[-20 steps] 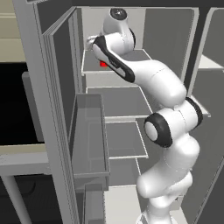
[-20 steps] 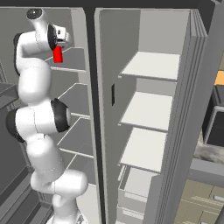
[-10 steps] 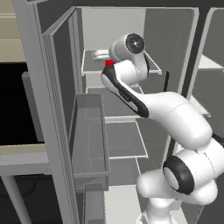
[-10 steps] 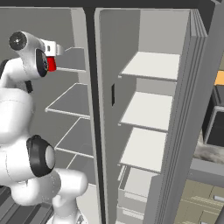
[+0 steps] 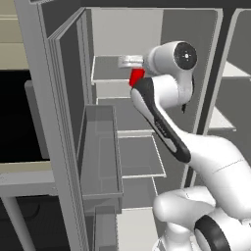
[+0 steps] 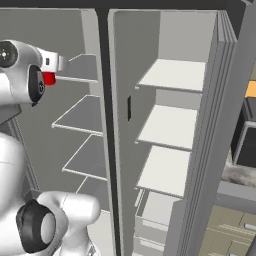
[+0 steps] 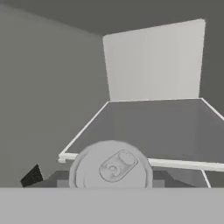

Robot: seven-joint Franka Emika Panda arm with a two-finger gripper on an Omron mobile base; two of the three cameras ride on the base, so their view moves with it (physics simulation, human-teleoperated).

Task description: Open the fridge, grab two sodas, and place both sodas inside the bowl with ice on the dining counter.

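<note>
The red can (image 5: 136,76) is held between the jaws of the gripper (image 5: 131,62), which are held wide apart by its width, in front of the upper shelf (image 5: 109,68) of the open fridge (image 5: 68,98). In the left base view the can hangs just below the pale hand, clear of the shelf. In the right base view the can (image 6: 48,78) is seen tucked beside the wrist. In the hand view the can's silver top (image 7: 111,168) with its pull tab is seen close against the camera, before the shelf edge (image 7: 175,163).
</note>
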